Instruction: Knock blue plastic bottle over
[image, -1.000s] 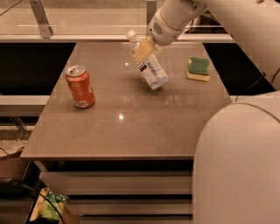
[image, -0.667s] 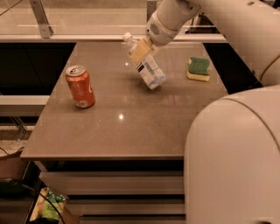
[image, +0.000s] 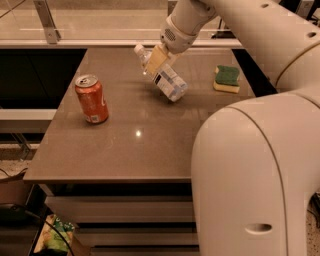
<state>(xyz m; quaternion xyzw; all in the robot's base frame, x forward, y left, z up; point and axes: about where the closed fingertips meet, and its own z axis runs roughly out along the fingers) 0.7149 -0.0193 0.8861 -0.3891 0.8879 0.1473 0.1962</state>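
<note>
The blue plastic bottle is a clear bottle with a white cap and a white label. It is tilted steeply, cap up and to the left, with its base low near the tabletop at the back middle of the table. My gripper reaches down from the upper right and is shut on the bottle's upper part, with a tan finger pad across its front. The orange soda can stands upright at the left, well apart from the gripper.
A green and yellow sponge lies at the table's back right. My arm's large white body fills the lower right of the view. A glass rail with a metal post runs behind the table.
The bottle has tipped a little further, its cap moving left and down with the gripper. The can and the sponge have not moved.
</note>
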